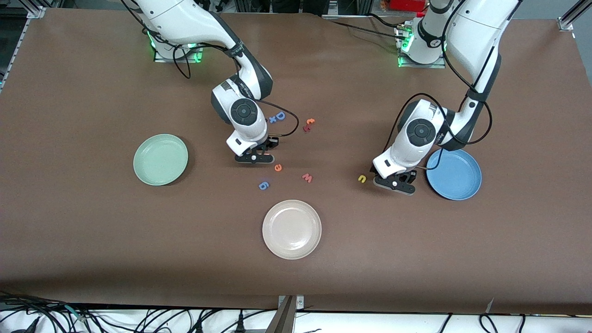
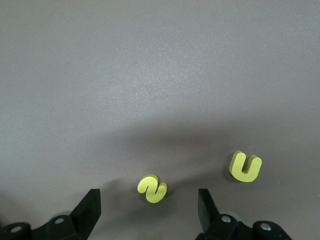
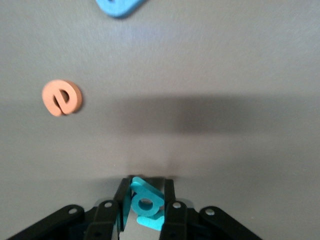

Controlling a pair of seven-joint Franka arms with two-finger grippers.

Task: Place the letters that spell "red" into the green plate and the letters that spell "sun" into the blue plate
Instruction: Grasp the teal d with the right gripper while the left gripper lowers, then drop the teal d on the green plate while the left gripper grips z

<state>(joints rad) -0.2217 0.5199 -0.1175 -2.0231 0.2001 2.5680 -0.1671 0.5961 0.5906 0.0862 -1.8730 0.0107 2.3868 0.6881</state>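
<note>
While the right gripper (image 3: 145,200) is pinching a teal letter (image 3: 146,205) shut mid-table, we're wanting a straight lift before swinging to the green plate (image 1: 160,159) toward the right arm's end; open table between. The orange e (image 1: 278,168) is lying just beside, so we're keeping clear. The left gripper (image 2: 149,205) is standing wide around the s (image 2: 152,188), u (image 2: 245,166) close by, blue plate (image 1: 453,174) adjacent.

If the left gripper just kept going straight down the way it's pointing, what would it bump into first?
Most likely the yellow "s". The left gripper points down at the table with its fingers open, and the "s" lies between them. The yellow "u" lies just outside them. How high the gripper hangs is unclear.
</note>
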